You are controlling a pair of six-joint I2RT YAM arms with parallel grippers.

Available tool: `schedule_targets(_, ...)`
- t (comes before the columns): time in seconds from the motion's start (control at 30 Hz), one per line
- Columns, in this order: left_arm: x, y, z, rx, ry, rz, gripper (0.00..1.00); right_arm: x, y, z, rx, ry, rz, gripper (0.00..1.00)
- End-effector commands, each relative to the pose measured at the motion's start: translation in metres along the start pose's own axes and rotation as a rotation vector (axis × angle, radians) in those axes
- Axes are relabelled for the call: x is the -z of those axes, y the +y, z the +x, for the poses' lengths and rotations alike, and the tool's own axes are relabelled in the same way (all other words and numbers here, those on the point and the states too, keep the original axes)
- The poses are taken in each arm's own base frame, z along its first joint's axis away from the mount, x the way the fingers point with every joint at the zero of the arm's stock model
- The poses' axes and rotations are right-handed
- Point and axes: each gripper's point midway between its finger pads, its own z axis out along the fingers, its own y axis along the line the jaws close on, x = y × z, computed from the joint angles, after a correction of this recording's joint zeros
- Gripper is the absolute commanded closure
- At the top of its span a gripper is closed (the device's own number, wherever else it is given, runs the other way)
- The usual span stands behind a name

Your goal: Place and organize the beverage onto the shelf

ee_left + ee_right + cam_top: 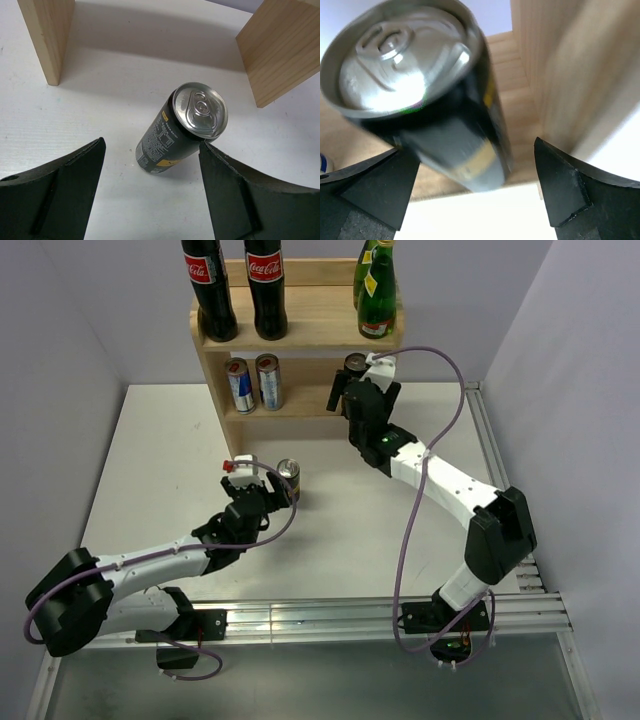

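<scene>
The left claw (152, 147) is open near a black can (172, 135) on the desk (100, 110); the right claw (476, 150) seems open around a second can (420, 75) in the shelf (560, 75)

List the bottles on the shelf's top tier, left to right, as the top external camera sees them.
Left Coca-Cola bottle → right Coca-Cola bottle → green bottle with yellow tag.

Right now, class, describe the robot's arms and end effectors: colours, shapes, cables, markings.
Left arm and right arm: white links, black joints, a mauve cable along each. Red tag near the left wrist, green light on the right. Left end effector and right end effector: black wedge-shaped fingers.
</scene>
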Motion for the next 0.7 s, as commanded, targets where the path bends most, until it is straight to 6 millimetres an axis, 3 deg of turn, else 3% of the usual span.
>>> schedule_targets(0.0, -0.004, -0.008, 0.003, 0.029, -0.009, 0.031, 0.19, 0.026, -0.001, -0.039, -0.076, -0.073, -0.04, 0.0)
schedule_targets(0.2, -0.007, -0.016, 0.013, 0.034, -0.013, 0.073, 0.19, 0.05, -0.012, -0.046, -0.091, -0.088, -0.045, 0.0)
schedule_targets(0.23, -0.006, -0.014, 0.018, 0.026, -0.008, 0.076, 0.18, 0.052, -0.015, -0.04, -0.084, -0.079, -0.042, 0.0)
schedule_targets(0.37, -0.01, -0.021, 0.027, 0.008, -0.01, 0.109, 0.18, 0.078, -0.027, -0.047, -0.116, -0.099, -0.059, 0.0)
schedule_targets(0.53, -0.017, -0.034, 0.038, 0.007, -0.027, 0.145, 0.18, 0.109, -0.044, -0.033, -0.128, -0.09, -0.049, 0.0)
schedule_targets(0.6, -0.024, -0.032, 0.049, -0.022, -0.018, 0.12, 0.19, 0.123, -0.055, -0.034, -0.148, -0.1, -0.049, 0.0)
schedule_targets(0.67, -0.031, -0.036, 0.048, -0.027, -0.039, 0.113, 0.19, 0.138, -0.064, -0.037, -0.172, -0.106, -0.061, 0.0)
